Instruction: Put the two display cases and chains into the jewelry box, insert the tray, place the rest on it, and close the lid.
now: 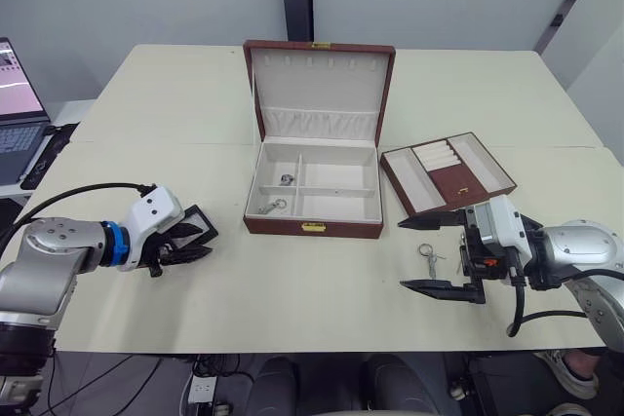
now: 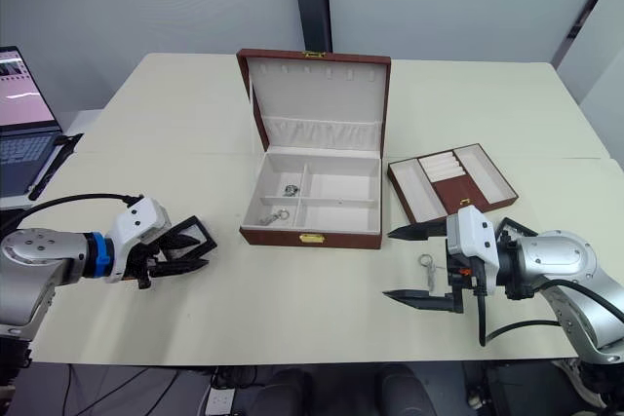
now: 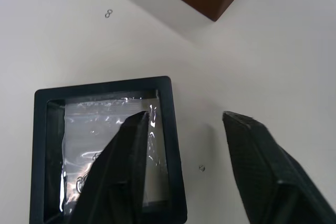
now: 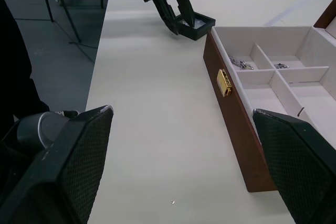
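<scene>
One black display case point(image 1: 197, 223) with a clear window lies flat on the table, left of the jewelry box point(image 1: 312, 227). My left gripper point(image 1: 195, 242) is open and straddles the case's near edge point(image 3: 176, 145), one finger over the window. The box stands open with its lid point(image 1: 319, 85) upright. Small silvery chains point(image 1: 274, 206) lie in its left compartments. The maroon tray point(image 1: 447, 174) rests to the right of the box. In front of the tray my right gripper point(image 1: 406, 254) is open wide, with a silvery chain piece point(image 1: 430, 256) on the table between its fingers.
A laptop point(image 1: 15, 104) sits off the table's left side. Two tiny metal bits point(image 3: 108, 13) lie on the table near the display case. The right wrist view looks along the box front with its gold clasp point(image 4: 224, 82).
</scene>
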### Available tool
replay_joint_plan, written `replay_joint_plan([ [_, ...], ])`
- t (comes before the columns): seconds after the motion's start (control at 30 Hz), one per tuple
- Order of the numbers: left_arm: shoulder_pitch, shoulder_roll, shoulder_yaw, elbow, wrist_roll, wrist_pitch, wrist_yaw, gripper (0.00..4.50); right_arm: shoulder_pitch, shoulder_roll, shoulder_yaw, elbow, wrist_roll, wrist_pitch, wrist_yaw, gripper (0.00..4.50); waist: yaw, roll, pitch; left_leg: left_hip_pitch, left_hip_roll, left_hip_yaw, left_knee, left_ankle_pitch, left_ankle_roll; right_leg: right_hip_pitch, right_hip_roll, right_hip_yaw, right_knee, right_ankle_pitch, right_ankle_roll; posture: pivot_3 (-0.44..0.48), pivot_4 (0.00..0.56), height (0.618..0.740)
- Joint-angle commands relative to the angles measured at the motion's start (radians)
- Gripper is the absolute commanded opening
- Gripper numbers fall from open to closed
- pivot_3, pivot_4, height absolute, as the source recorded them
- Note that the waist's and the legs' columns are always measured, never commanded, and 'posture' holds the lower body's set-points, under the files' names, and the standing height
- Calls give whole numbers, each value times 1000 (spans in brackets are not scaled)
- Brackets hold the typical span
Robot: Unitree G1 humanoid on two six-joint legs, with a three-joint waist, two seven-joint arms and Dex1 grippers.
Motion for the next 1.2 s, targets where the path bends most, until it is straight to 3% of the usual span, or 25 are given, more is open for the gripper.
replay_joint_plan([
  [0.03,-4,21,0,-25,8,9,3,1084,-2,0,-23,-35,3,-8,-9,4500,0,0,0,0,0,0,0,0,0,0,0,0,0,0,0,0,150,740],
  [0.13,-8,22,-4,-10,15,3,3,153,-2,-1,-24,-36,5,-7,-13,4500,0,0,0,0,0,0,0,0,0,0,0,0,0,0,0,0,150,740],
  [0.17,-5,23,-3,-6,16,0,2,65,-2,-1,-24,-36,6,-7,-15,4500,0,0,0,0,0,0,0,0,0,0,0,0,0,0,0,0,150,740],
  [0.4,0,31,15,-11,3,2,-14,65,-4,-1,-25,-36,5,-6,-21,4500,0,0,0,0,0,0,0,0,0,0,0,0,0,0,0,0,150,740],
  [0.73,-49,149,145,-58,-106,-20,-138,65,14,6,-42,-56,20,33,-84,4500,0,0,0,0,0,0,0,0,0,0,0,0,0,0,0,0,150,740],
  [0.93,-273,105,15,-72,-109,-23,-183,65,7,8,-41,-69,23,52,-119,4500,7,-1,1,-1,-1,0,1,0,0,1,3,-1,0,0,0,0,150,740],
  [1.2,-592,-92,-233,-5,0,-53,-189,65,-11,38,-41,-98,-16,67,-216,4500,3,-1,1,-1,-2,0,2,0,0,0,7,0,0,0,0,0,150,740],
])
